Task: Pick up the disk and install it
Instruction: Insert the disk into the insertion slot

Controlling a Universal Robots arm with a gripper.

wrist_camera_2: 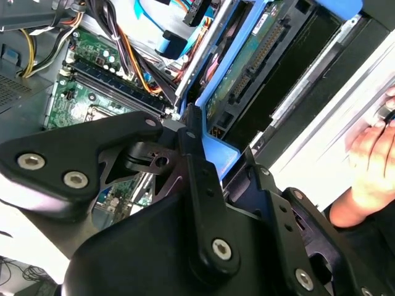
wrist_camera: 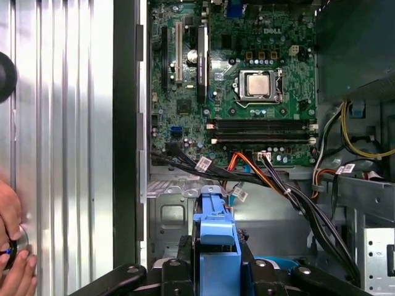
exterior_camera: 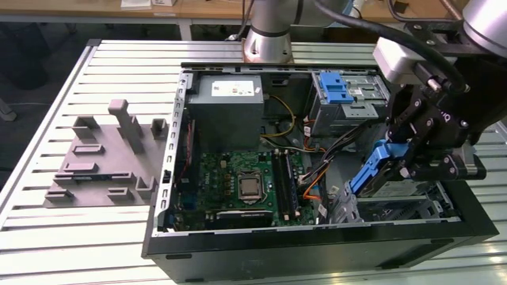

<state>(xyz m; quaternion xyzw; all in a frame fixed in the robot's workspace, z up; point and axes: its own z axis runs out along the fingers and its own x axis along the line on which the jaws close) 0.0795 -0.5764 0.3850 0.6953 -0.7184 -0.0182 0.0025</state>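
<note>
My black pincer (exterior_camera: 405,161) is clamped on the flat, blue-railed silver-metal disk (exterior_camera: 371,173), held tilted just above the grey metal bay (exterior_camera: 420,205) of the open black computer case (exterior_camera: 317,246), so I judge pickup done and seating not yet done.

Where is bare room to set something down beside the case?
The slatted table is bare at the exterior view's lower left, bordered by the grey fixture and the case. Inside it is crowded: cables beside the pincer holding the disk.
</note>
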